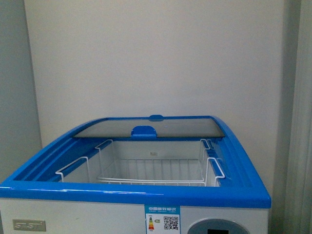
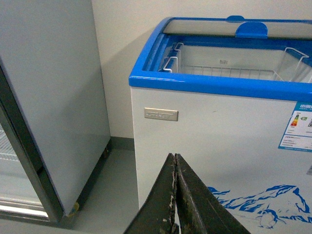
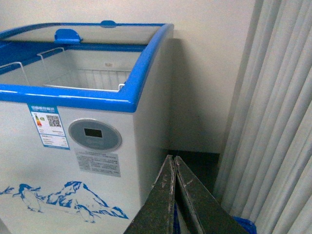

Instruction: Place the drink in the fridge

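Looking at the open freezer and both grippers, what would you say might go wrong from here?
No drink shows in any view, and the left gripper and right gripper are both shut with nothing between them, so the drink must be found first. The glass lid covers the fridge's rear, so reaching far back may strike it. The wire basket could snag a gripper.

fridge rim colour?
Blue, on the fridge rim; clearest in the front view.

Fridge (image 1: 146,192) front cut off below; label text illegible.
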